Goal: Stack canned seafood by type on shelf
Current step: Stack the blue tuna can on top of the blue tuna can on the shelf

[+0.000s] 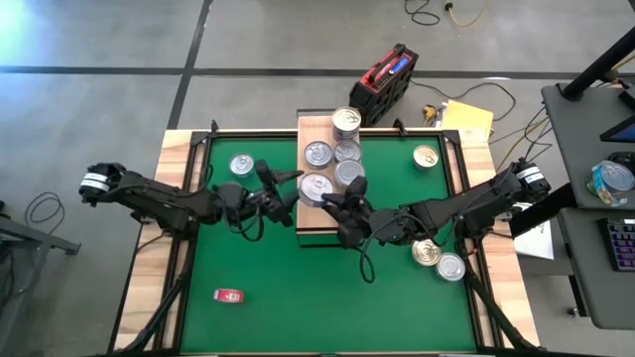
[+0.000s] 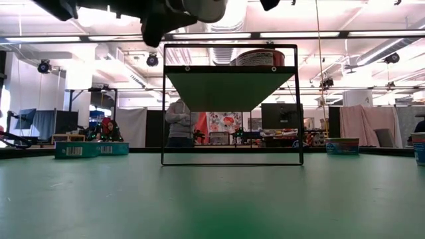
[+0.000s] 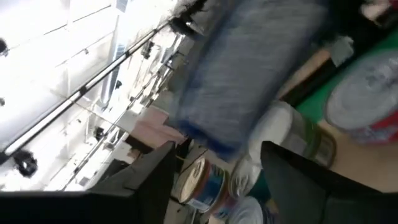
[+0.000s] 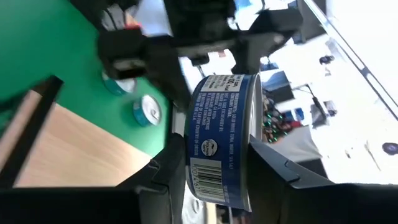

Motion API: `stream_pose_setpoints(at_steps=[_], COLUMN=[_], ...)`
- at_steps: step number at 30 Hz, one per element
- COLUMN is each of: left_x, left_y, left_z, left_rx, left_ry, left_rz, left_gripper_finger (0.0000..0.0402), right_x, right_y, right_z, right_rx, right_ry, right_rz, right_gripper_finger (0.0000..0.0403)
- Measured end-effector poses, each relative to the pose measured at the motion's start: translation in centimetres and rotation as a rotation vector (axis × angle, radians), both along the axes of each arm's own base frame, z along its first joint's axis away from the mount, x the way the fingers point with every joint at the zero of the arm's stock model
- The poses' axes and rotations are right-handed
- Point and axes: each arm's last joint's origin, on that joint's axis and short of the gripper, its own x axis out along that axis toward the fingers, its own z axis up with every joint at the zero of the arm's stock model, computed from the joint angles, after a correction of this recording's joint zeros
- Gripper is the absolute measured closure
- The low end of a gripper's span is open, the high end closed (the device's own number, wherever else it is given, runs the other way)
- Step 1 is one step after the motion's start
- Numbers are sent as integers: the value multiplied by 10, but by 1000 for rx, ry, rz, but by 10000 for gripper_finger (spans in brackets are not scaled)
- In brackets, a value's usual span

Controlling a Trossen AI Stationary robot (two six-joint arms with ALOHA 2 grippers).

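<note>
Blue-labelled can [image 4: 221, 143] is sitting closest to the lens in the right wrist view, pinched between the right gripper's [image 4: 217, 171] two fingers. Jaws are closing on its flat faces, lid on one side and base on the other.

Going left to right in the high view:
- Left arm is reaching in from the left edge.
- One silver-lidded can [image 1: 242, 165] is lying loose on the green mat [image 1: 298, 297], with a small red flat object [image 1: 229, 295] nearer the front.
- Left gripper [image 1: 290, 188] is hovering just beside the held can. Its fingers are standing apart and gripping nothing.
- Shelf [image 1: 316, 223] is sitting mid-table and carrying five other cans [image 1: 347, 151] bunched at its far end.
- Right of the shelf, a gold-lidded can [image 1: 426, 157] is waiting at the back.
- Another gold one [image 1: 427, 252] and a silver one [image 1: 451, 266] are touching near the front.

Progress looks partial. Some cans are up, four are waiting on the mat, one is in hand. Whether the shelved ones are sorted by type I cannot tell, as the labels are hidden from above.

Held can is hanging over the shelf's middle, lid facing up and short axis vertical. Being round, it has no real long axis. It is not touching the board.
</note>
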Motion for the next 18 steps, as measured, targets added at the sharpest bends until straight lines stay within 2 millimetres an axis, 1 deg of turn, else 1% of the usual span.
stream_pose_setpoints(at_steps=[4,9,14,18], left_x=[-1,-9,-24,-38], left_y=[2,5,12,14], left_z=[-1,-1,11,21], left_rx=[39,42,-113,-228], left_ry=[34,41,-91,-156], left_rz=[80,181,231,218], left_gripper_finger=[161,158,158,158], right_x=[-1,1,6,10], right_y=[-1,-9,-32,-56], right_z=[4,14,31,41], right_rx=[-24,-24,59,160], right_ry=[-2,-6,-80,-59], right_rz=[-47,-92,-177,-237], right_gripper_finger=[284,284,285,286])
